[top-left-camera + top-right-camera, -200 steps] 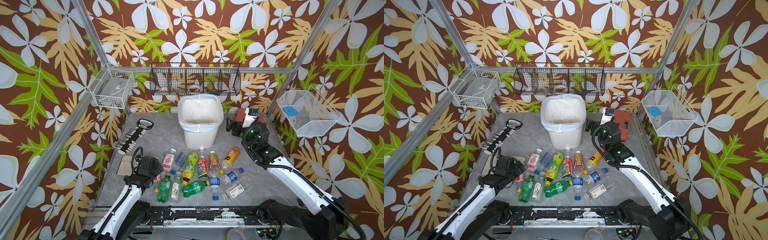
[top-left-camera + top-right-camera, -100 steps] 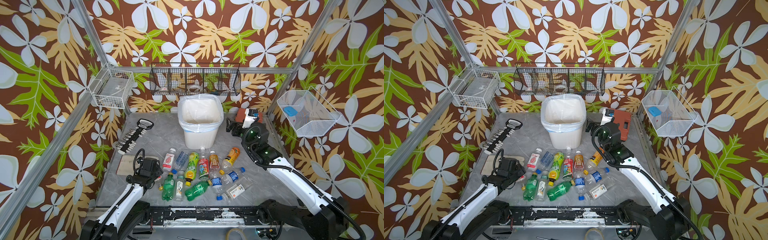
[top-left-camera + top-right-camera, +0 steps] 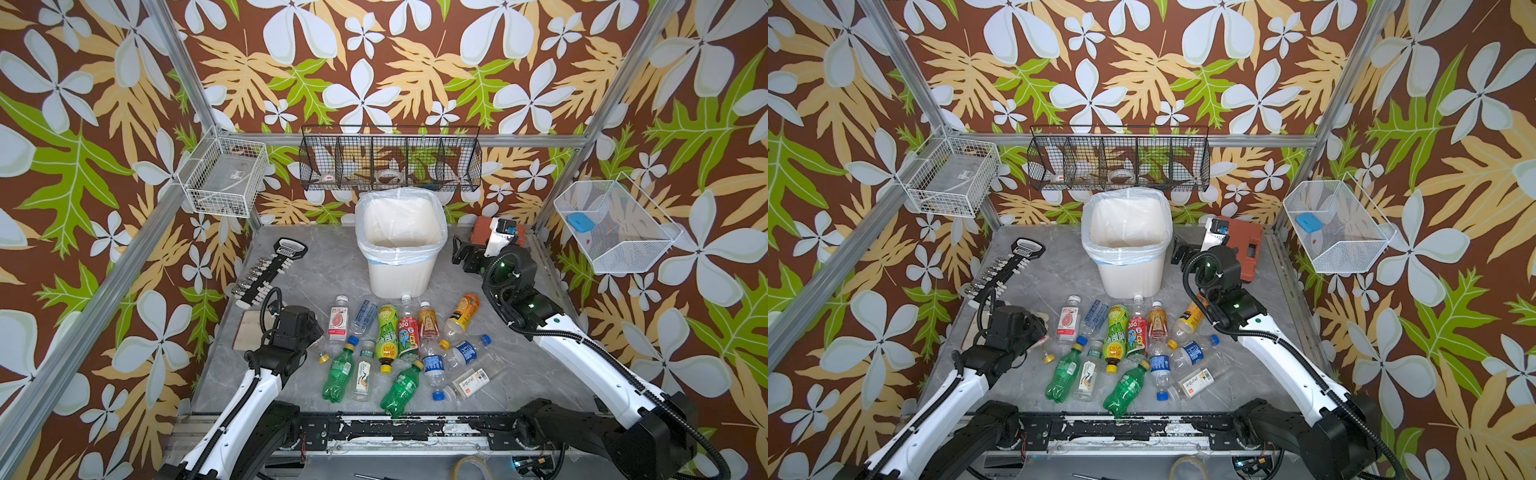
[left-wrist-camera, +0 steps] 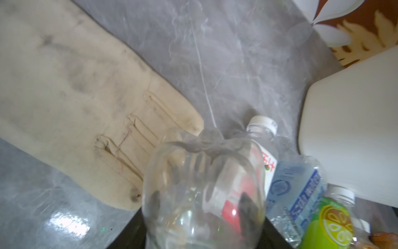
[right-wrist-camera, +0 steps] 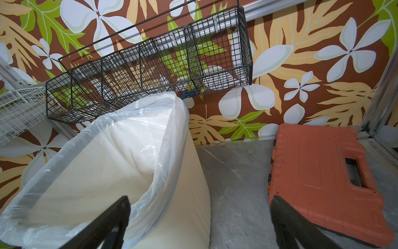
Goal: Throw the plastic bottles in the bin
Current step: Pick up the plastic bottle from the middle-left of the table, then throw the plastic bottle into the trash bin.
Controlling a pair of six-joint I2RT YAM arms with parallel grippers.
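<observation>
In both top views the bin (image 3: 400,270) stands at the back centre of the bench (image 3: 324,266), its bag folded over the rim. The bottles (image 3: 388,332) lie on their sides in a loose cluster just in front of it, in the lower middle of the frame. The green ones are nearest the bottom edge.

The left hand (image 3: 312,336) is low at the cluster's left edge. In the left wrist view its jaws are drawn narrow around a clear bottle (image 4: 204,189), whose base points away from the camera. A dark finger (image 4: 247,207) shows through the plastic. A soiled beige glove (image 4: 75,97) lies flat on the bench just beside the bottle, at the left of that frame.

The right hand (image 5: 200,207) stands wide and holds nothing. It hangs between the bin and the orange case (image 5: 318,179), right of the bin in the top views.
</observation>
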